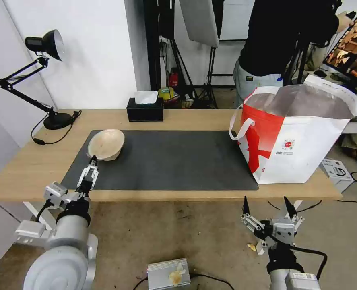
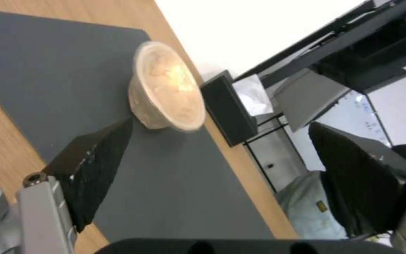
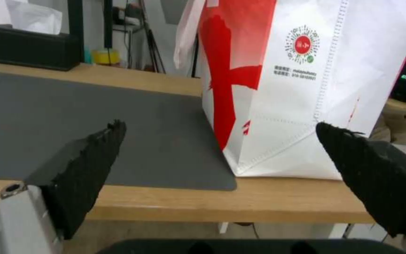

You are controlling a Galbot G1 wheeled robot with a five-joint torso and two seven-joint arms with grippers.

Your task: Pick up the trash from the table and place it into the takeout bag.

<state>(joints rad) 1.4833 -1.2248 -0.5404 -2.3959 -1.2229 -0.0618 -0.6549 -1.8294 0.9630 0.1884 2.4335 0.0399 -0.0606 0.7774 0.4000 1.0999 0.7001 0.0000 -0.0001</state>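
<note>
The beige bowl (image 1: pixel 106 144) lies tilted on the mat's (image 1: pixel 166 161) far left corner. The left gripper (image 1: pixel 90 168) hovers just before it, fingers spread. The right gripper (image 1: pixel 267 207), fingers apart, waits before the table's (image 1: pixel 210 117) front edge, near the takeout bag (image 1: pixel 295 137) on the right end.

Bright even light, blurred wrist views.

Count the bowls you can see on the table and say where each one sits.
1. A beige bowl rests tilted on the far left corner of the dark mat, just beyond the left gripper. Others may be hidden inside the takeout bag.
</note>
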